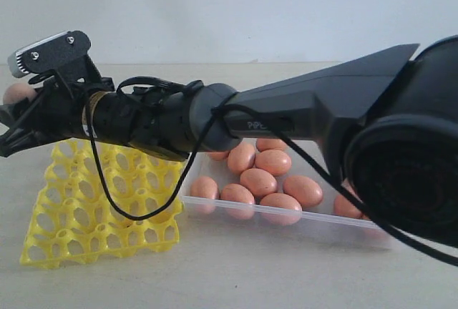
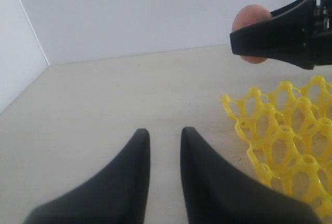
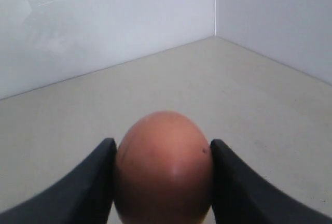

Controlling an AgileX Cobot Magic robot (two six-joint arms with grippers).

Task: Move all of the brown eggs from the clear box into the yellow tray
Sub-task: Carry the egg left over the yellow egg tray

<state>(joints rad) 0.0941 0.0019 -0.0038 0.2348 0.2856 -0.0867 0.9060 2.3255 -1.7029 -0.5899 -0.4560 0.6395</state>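
My right gripper (image 3: 162, 143) is shut on one brown egg (image 3: 163, 167), a finger on each side of it. In the exterior view this arm reaches across to the far left and holds the egg (image 1: 17, 93) above the far left corner of the yellow tray (image 1: 100, 216). The tray cells that show are empty; the arm hides some. Several more brown eggs (image 1: 259, 182) lie in the clear box (image 1: 315, 223) to the tray's right. My left gripper (image 2: 165, 133) hovers high over bare table beside the tray (image 2: 280, 130), its fingers a little apart with nothing between them.
The black right arm (image 1: 300, 112) spans the scene over the tray and the box, with a loose black cable (image 1: 107, 187) hanging down over the tray. A pale wall stands behind the table.
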